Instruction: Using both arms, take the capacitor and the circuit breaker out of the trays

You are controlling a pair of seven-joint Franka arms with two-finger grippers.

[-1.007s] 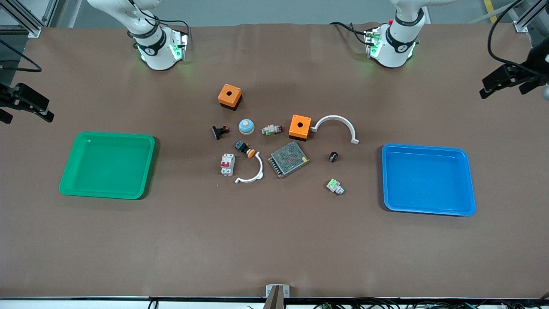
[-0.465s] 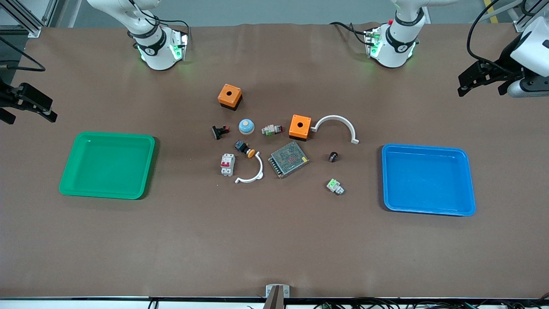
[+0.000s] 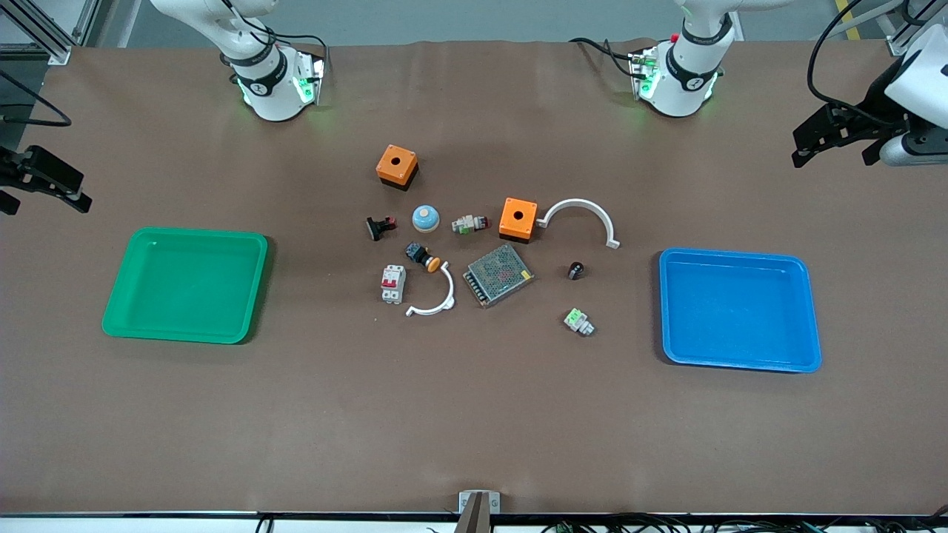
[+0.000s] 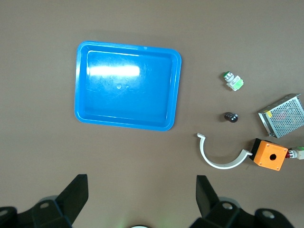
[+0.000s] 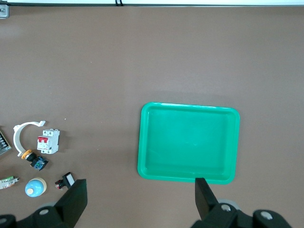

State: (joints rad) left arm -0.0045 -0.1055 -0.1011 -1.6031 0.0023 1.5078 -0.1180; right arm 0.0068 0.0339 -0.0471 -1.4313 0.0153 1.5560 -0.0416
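- The desk (image 3: 474, 414) is carrying everything, and both trays are sitting empty on it: the green tray (image 3: 185, 285) toward the right arm's end, the blue tray (image 3: 740, 309) toward the left arm's end. Since nothing is lying in either tray, a reach into a tray would be closing on nothing.
- The left hand (image 3: 822, 141) is hanging high over the desk's edge at the left arm's end, jaws spread wide and holding nothing. The right hand (image 3: 44, 181) is hanging over the edge at the right arm's end, likewise wide and empty. Both are starting well apart from the parts, so a long approach risks drifting off target.
- The circuit breaker (image 3: 393, 283) is lying on the bare desk in the middle cluster, just beside a white curved clip (image 3: 437, 296) and near a black button with an orange cap (image 3: 424, 256). A wide hand coming down here could be knocking either neighbour or catching the clip along with the breaker.
- The capacitor (image 3: 575, 270) is lying on the bare desk between the mesh-covered box (image 3: 498, 275) and the blue tray, apart from its neighbours. Being tiny and round, it could be rolling away or slipping from the fingers if the grip lands off centre. The small green-topped part (image 3: 578, 321) nearby could be mistaken for it.
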